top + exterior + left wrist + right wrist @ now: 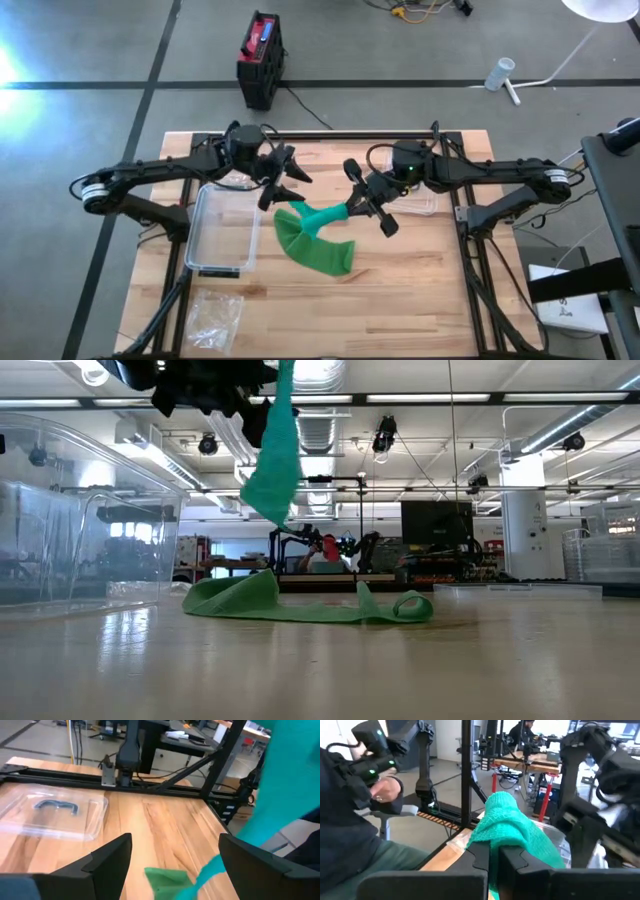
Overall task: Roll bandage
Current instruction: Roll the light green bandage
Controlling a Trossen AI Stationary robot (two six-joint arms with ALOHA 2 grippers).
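Observation:
A green bandage (318, 245) lies partly unrolled on the wooden table (420, 300). Its loose folds (300, 600) rest on the boards, and a separate teal strip (275, 450) hangs from my right gripper (355, 208), which is shut on it above the table's middle. My left gripper (285, 182) hovers open just left of the raised strip. In the left wrist view its fingers (107, 862) stand apart, the strip (280, 795) passes beside one of them, and no touch shows. My right gripper pinches a bunched part of the strip (506, 817) between its two shut fingers (480, 855), several layers gathered together. The fingers come in about level from the table's right side. The strip hangs slack below them, its lower end (325, 255) free above the table.
A clear plastic box (222, 230) stands at the left, close under the left arm. A clear lid with a handle (50, 815) lies below the right arm, and a crumpled plastic bag (212, 315) sits near the front left corner. A person (350, 820) is beyond the table.

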